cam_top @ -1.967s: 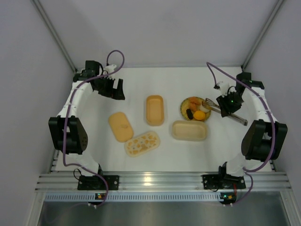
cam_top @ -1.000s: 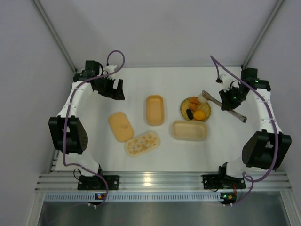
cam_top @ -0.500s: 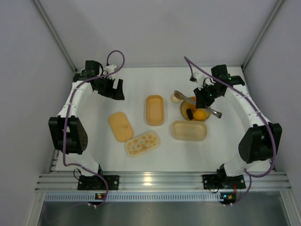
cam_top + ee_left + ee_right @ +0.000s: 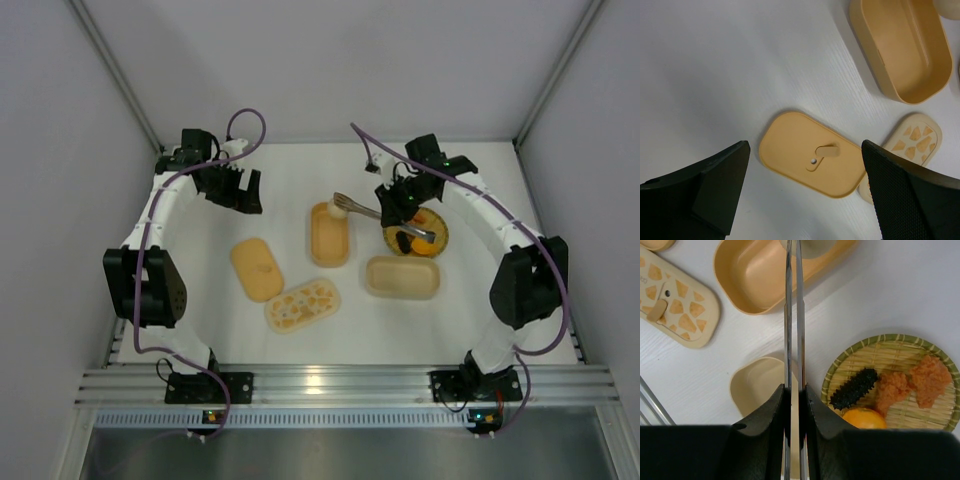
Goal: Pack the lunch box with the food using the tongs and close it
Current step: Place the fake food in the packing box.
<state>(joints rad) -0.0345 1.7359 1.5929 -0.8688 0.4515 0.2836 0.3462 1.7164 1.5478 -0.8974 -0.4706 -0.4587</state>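
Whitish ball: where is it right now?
Top view, centre: the whitish ball is pinched at the tip of the tongs in the right gripper, over the far end of the orange box, left of the plate.

Left arm bent out far-left, left gripper [image 4: 244,190] pointing down, jaws wide apart, empty. Right arm reaches inward toward centre, right gripper [image 4: 794,396] pinched on tongs [image 4: 788,315].

Two open lunch box bases sit on the tabletop: an orange base [image 4: 329,235] at centre and a cream base [image 4: 402,277] lower right. There are two lids, an orange lid [image 4: 256,268] and a patterned lid [image 4: 302,304]. One woven plate [image 4: 900,337]. Five food pieces: two orange chunks [image 4: 892,388] [image 4: 930,376], one yellow-orange ball [image 4: 863,418], one dark piece [image 4: 855,388], one whitish ball [image 4: 339,207]. One pair of tongs [image 4: 793,315].
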